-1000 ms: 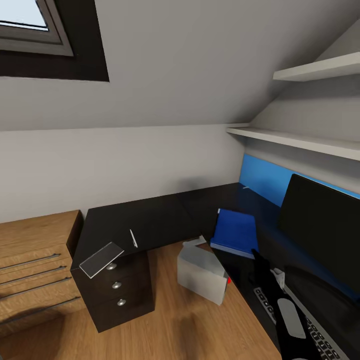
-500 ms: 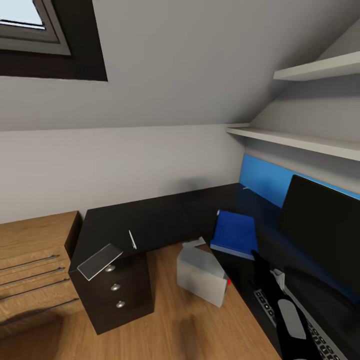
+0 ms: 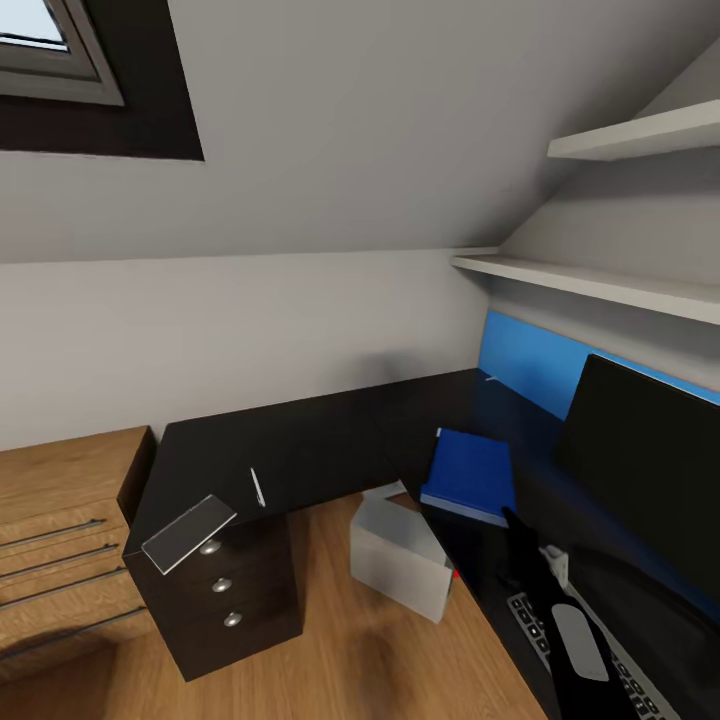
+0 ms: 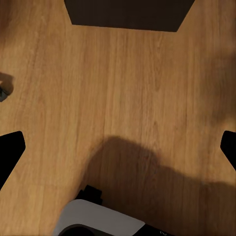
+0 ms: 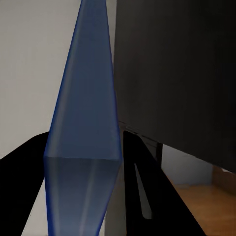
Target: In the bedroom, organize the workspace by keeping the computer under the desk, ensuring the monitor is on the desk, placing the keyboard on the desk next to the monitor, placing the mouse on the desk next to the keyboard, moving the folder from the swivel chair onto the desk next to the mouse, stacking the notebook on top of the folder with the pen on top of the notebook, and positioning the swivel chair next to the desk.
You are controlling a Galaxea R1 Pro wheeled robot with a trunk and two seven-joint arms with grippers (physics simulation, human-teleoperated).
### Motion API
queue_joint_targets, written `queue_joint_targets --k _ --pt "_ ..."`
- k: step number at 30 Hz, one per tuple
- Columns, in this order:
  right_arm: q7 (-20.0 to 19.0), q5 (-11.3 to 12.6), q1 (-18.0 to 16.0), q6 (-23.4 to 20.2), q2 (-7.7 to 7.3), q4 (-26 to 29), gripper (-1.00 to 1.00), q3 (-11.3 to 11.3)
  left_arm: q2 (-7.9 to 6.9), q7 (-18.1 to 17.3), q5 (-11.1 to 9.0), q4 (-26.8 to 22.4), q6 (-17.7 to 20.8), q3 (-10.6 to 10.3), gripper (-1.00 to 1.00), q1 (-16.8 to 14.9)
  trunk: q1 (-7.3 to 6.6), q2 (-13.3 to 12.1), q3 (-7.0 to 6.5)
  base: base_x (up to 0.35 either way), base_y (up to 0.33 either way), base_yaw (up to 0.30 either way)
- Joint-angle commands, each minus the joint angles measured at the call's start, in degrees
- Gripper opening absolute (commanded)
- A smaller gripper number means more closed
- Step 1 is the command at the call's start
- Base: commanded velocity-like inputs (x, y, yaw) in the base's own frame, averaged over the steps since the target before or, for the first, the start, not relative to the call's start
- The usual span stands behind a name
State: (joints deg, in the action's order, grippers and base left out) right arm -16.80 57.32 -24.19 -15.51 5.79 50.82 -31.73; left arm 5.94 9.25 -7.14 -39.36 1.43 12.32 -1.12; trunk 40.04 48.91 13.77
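Observation:
The glossy black desk point(image 3: 330, 440) wraps the corner. A blue folder point(image 3: 470, 472) is held just above it, left of the black monitor point(image 3: 650, 470). The keyboard point(image 3: 530, 615) peeks out at the lower right, mostly hidden by my right arm. My right gripper point(image 3: 512, 522) holds the folder; its wrist view shows the folder's blue edge between the spread fingers point(image 5: 142, 162). The dark notebook point(image 3: 188, 533) overhangs the desk's left end, the white pen point(image 3: 257, 487) beside it. The grey computer point(image 3: 400, 555) stands on the floor. My left gripper point(image 4: 118, 147) is open above bare floor.
A light-wood drawer unit point(image 3: 60, 520) stands left of the desk's black drawer stack point(image 3: 225, 590). White wall shelves point(image 3: 600, 280) hang above the monitor under the sloped ceiling. A skylight point(image 3: 50, 50) sits at the upper left. Wood floor point(image 3: 340, 650) lies open in front.
The whole head view has shifted a little, so everything sits slightly further left. Nothing on the desk has moved, and my right arm holds the same pose.

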Motion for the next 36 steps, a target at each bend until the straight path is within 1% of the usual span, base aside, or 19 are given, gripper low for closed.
queue_joint_targets --k 1,5,7,9,12,14,18,26,32,36 --pt "-0.1 0.4 -0.1 0.6 0.05 0.0 -1.0 -0.2 0.03 0.1 -0.6 -0.1 0.2 0.1 1.0 0.0 0.01 0.1 0.08 0.002 -0.001 0.0" --pt "0.0 -0.3 -0.1 3.8 0.02 -0.1 -1.0 0.0 0.03 0.1 -0.6 -0.1 0.2 0.1 1.0 0.0 0.01 0.1 0.08 0.001 0.0 0.0" --pt "0.0 -1.9 -0.1 5.1 0.03 -0.2 -1.0 0.1 0.03 0.1 -0.6 -0.1 0.2 0.1 1.0 0.0 0.01 0.1 0.08 0.0 0.0 0.0" --pt "0.0 -4.0 -0.1 5.6 0.07 -0.3 -1.0 0.1 0.03 0.1 -0.6 -0.1 0.2 0.1 1.0 0.0 0.01 0.1 0.08 0.0 0.0 0.0" --pt "0.1 -6.0 -0.1 5.9 0.09 -0.3 -1.0 0.1 0.03 0.1 -0.6 -0.1 0.2 0.1 1.0 0.0 0.01 0.1 0.08 0.0 0.0 0.0" --pt "0.1 -6.5 -0.1 6.0 0.09 -0.3 -1.0 0.1 0.03 0.1 -0.6 -0.1 0.2 0.1 1.0 0.0 0.01 0.1 0.08 0.0 0.0 0.0" --pt "0.5 -6.8 -0.1 6.0 0.1 -0.3 -1.0 0.1 0.03 0.0 -0.6 -0.1 0.1 0.1 1.0 0.0 0.01 0.1 0.08 0.034 0.0 0.0" --pt "2.0 -7.0 -0.1 6.2 0.04 -0.3 -1.0 0.1 0.03 0.0 -0.6 -0.1 0.1 0.1 1.0 0.0 0.01 0.1 0.08 0.207 0.0 0.0" --pt "2.1 -7.0 -0.1 6.5 0.01 -0.3 -1.0 0.1 0.03 0.1 -0.6 -0.2 0.1 0.1 1.0 0.0 0.01 0.1 0.08 0.042 0.0 0.0" --pt "2.1 -7.0 -0.1 6.6 0.01 -0.3 -1.0 0.1 0.03 0.2 -0.7 -1.1 0.1 0.2 1.0 0.0 0.01 0.1 0.08 0.006 0.0 0.0"
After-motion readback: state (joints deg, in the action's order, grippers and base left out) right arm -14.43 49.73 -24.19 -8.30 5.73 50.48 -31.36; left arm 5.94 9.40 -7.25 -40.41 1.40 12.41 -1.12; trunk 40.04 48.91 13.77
